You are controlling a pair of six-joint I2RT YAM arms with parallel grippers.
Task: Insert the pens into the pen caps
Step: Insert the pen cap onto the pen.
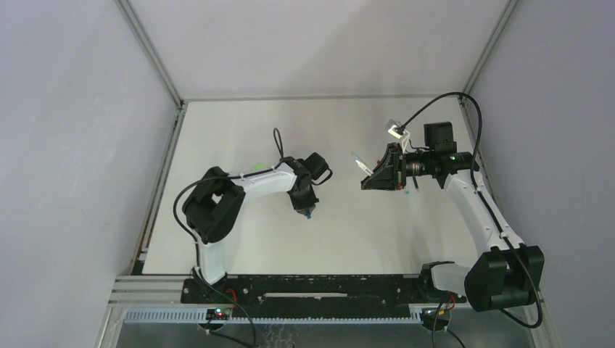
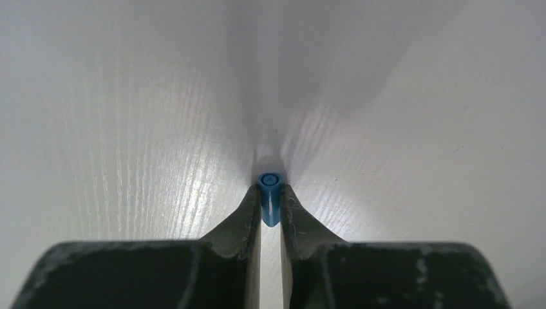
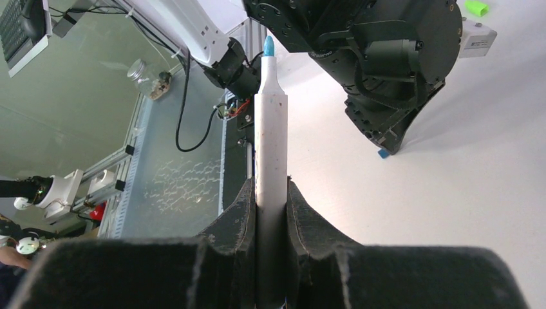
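A small blue pen cap is pinched between the fingertips of my left gripper, right at the white table surface, its round end facing the camera. From above, that left gripper points down at the table's middle. My right gripper is shut on a white-barrelled pen whose blue tip points toward the left arm. The top view shows the right gripper raised to the right of centre, with the pen sticking out to its upper left. The right wrist view also catches the blue cap under the left gripper.
A bright green cap lies on the table beyond the left arm, and from above it shows by the left arm's forearm. A tiny teal piece lies below the right gripper. Grey walls enclose the table on three sides.
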